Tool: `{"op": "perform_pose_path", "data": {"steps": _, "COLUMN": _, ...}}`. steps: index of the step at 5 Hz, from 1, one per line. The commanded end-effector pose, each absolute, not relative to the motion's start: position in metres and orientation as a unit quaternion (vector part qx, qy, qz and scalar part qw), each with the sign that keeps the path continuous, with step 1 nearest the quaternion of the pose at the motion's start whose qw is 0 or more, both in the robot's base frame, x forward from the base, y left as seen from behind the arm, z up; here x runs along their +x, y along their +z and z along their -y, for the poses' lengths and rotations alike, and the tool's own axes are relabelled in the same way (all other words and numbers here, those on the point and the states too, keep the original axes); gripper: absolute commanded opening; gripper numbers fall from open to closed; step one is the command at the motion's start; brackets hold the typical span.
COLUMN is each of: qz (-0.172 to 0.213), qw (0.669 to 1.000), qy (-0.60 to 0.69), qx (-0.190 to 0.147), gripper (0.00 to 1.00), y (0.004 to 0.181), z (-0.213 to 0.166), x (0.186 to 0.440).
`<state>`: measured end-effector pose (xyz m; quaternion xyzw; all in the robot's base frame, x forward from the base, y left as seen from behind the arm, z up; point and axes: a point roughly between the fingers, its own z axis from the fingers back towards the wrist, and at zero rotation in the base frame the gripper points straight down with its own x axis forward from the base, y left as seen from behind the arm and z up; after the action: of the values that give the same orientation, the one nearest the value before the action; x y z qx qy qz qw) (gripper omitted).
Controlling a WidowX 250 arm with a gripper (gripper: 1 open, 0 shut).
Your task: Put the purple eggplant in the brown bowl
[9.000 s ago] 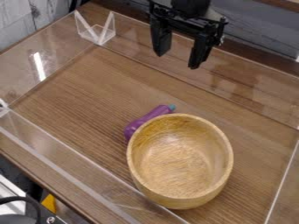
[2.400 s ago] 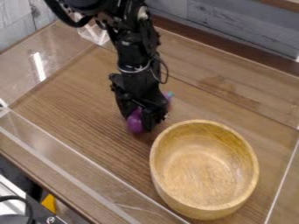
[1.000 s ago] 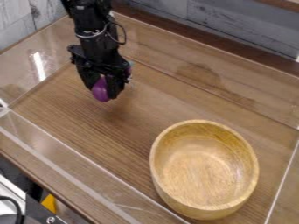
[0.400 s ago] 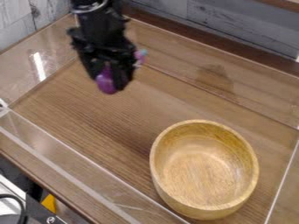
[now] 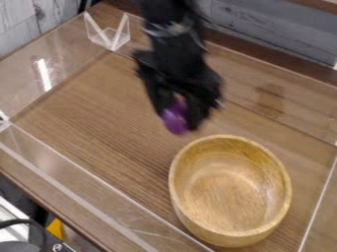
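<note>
The black gripper (image 5: 179, 106) pointed straight down, jaws closed on the small glossy purple eggplant (image 5: 174, 119), held clear of the wooden table (image 5: 79, 118). The large round light-brown wooden bowl (image 5: 232, 189) lay below-right in the camera view, w/ the eggplant just short of its near rim, not yet over the hollow.

Blurred gripper (image 5: 178, 111) with purple eggplant (image 5: 175, 119) between its fingers, airborne just beyond brown bowl (image 5: 232, 188) rim.

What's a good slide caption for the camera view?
End effector carries the purple eggplant above the wooden table, just short of the empty brown bowl.
</note>
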<state>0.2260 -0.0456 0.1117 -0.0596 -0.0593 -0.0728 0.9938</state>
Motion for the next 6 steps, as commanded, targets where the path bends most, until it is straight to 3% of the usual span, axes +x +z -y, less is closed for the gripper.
{"op": "perform_pose_path", "data": {"steps": 1, "qz": 0.071, "qw": 0.991, "qy": -0.093, "qx": -0.058, "gripper": 0.0, "y": 0.106, "z": 0.079, "x": 0.226}}
{"op": "perform_pose_path", "data": {"steps": 3, "qz": 0.065, "qw": 0.988, "qy": -0.131, "qx": -0.054, "gripper": 0.0, "y": 0.105, "z": 0.094, "x": 0.22}}
{"op": "perform_pose_path", "data": {"steps": 5, "qz": 0.066, "qw": 0.991, "qy": -0.107, "qx": -0.052, "gripper": 0.0, "y": 0.077, "z": 0.101, "x": 0.213}}
{"op": "perform_pose_path", "data": {"steps": 6, "qz": 0.066, "qw": 0.993, "qy": -0.083, "qx": -0.048, "gripper": 0.0, "y": 0.076, "z": 0.099, "x": 0.21}}
